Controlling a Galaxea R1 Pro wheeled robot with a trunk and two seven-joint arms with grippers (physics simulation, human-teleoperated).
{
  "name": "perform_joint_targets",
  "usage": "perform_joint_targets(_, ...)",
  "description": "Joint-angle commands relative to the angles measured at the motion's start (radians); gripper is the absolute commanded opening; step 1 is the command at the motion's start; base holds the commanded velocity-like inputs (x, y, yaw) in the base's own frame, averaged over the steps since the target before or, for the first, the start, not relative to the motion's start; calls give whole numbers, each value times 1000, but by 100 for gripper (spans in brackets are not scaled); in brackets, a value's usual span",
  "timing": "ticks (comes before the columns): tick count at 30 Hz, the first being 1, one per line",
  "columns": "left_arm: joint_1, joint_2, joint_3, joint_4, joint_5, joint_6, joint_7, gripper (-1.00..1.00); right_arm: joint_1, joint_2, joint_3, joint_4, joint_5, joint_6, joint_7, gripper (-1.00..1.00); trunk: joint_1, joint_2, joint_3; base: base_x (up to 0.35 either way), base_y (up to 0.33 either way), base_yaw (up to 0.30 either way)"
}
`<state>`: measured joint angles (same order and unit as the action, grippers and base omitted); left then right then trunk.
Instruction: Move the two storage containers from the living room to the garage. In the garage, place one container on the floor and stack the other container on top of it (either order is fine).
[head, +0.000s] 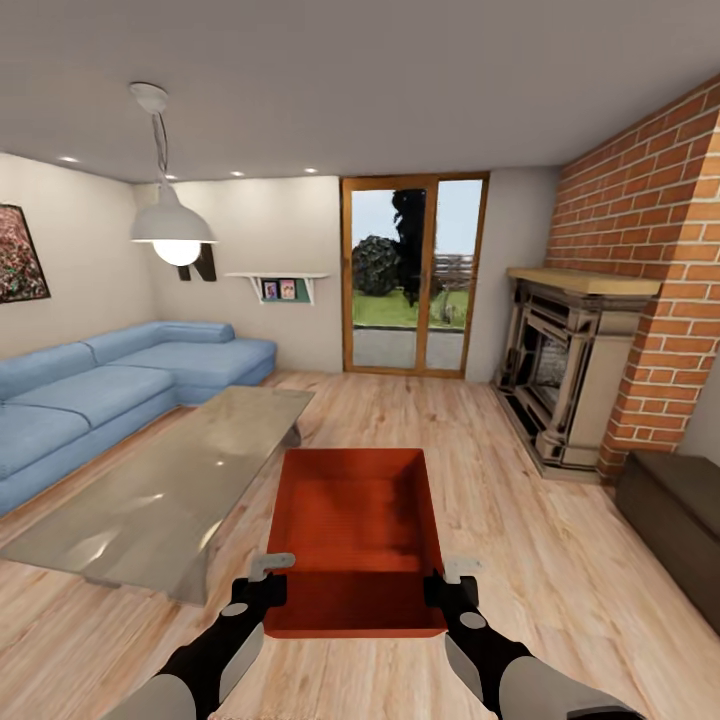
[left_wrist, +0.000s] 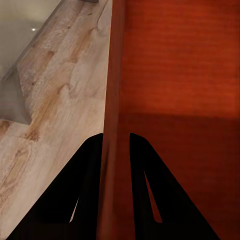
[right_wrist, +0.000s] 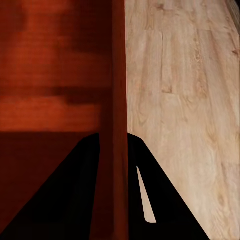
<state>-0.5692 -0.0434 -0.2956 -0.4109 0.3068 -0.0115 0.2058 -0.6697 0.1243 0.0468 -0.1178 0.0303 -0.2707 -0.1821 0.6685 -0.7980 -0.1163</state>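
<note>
Orange-red storage container (head: 358, 540) hangs between both end effectors (left (head: 268, 582), right (head: 448, 585)), each clamping a side wall.

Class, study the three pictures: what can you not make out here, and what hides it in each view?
- Head view: whether the orange-red rectangular bin holds a second one, the framed pictures on the white wall shelf (too small), and the dark low bench, cut by the edge.
- Wrist views: fingertips of the left gripper and right gripper flank the bin's walls; actual contact unclear.
</note>
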Motion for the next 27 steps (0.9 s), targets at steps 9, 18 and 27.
perform_joint_targets(9, -1, 3, 21, -2, -3, -1, 87, -100, -1, 0, -45, 0, 8, 1, -4, -100, 0, -1, -2, 0, -278, 266)
perform_joint_targets(18, -1, 3, 21, -3, -3, -1, 87, -100, -1, 0, -45, 0, 8, -1, -4, -100, 0, -1, -2, 0, -278, 266)
perform_joint_targets(27, -1, 3, 21, -2, -3, -1, 87, -100, -1, 0, -45, 0, 8, -1, -4, -100, 0, -1, -2, 0, -212, 266)
